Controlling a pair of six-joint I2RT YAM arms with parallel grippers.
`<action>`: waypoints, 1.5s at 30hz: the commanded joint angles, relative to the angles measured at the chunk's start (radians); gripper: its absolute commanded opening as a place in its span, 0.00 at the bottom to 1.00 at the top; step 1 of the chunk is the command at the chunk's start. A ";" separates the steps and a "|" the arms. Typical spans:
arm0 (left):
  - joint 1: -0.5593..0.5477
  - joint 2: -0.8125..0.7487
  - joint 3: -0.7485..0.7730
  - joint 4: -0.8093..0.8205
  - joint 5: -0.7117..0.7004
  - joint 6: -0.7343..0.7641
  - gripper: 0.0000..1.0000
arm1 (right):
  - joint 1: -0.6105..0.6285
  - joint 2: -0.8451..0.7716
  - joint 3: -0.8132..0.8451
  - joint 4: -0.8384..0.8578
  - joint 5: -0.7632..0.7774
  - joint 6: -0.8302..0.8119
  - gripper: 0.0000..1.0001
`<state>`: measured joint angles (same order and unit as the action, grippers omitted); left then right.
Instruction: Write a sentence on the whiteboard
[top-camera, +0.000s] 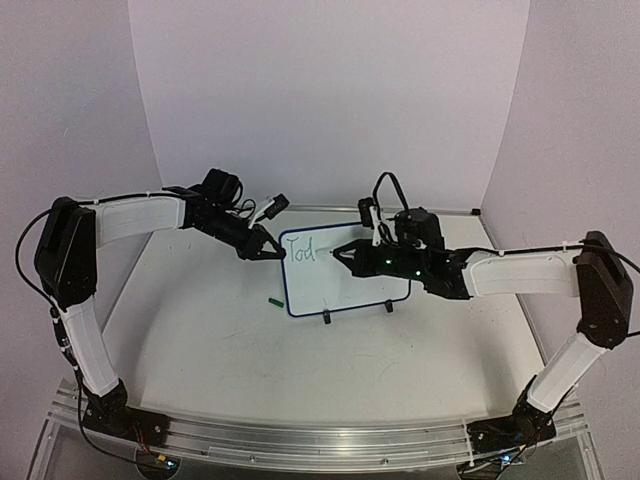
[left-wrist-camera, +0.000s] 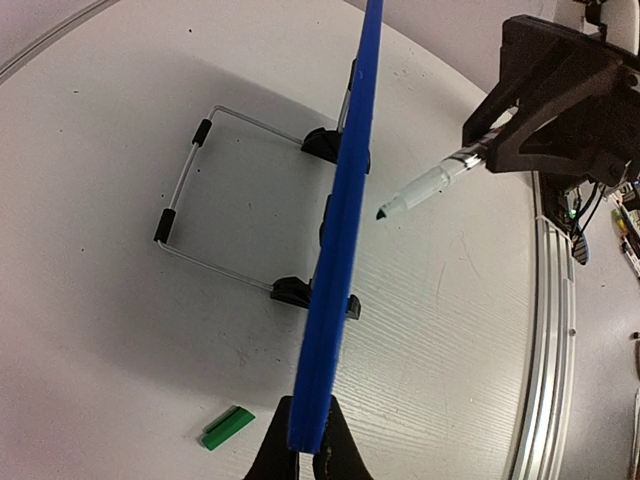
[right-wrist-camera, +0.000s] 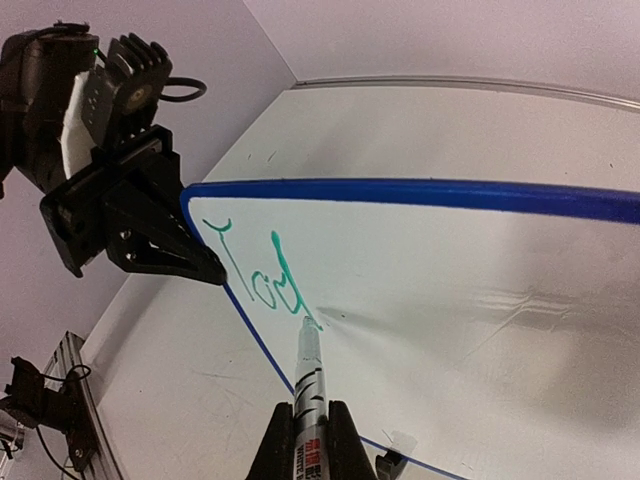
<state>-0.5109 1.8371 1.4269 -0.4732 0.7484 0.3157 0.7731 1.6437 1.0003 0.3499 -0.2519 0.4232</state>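
Right wrist: my R claw (right-wrist-camera: 305, 428) clamps green-ink marker pen (right-wrist-camera: 307, 375), tip at blue-rimmed white board (right-wrist-camera: 450, 290) (green "Tod" (right-wrist-camera: 255, 270) written); nxt, "a".

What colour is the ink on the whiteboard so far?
The ink is green, clearest in the right wrist view.

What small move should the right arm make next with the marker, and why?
Likely draw the next letter just right of the "d". The green writing reads only "Tod", the marker in the right gripper points its tip at the d's foot, and the left gripper grips the whiteboard edge.
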 joint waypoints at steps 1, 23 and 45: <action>-0.017 -0.025 0.021 -0.026 -0.054 0.030 0.00 | -0.005 -0.068 -0.007 0.038 0.018 0.004 0.00; -0.020 -0.026 0.020 -0.027 -0.055 0.031 0.00 | -0.012 0.002 0.022 0.038 0.071 0.019 0.00; -0.020 -0.025 0.021 -0.028 -0.058 0.033 0.00 | -0.012 0.055 0.022 0.046 0.016 0.013 0.00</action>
<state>-0.5182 1.8332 1.4269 -0.4725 0.7372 0.3157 0.7666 1.6786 1.0229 0.3725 -0.2510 0.4347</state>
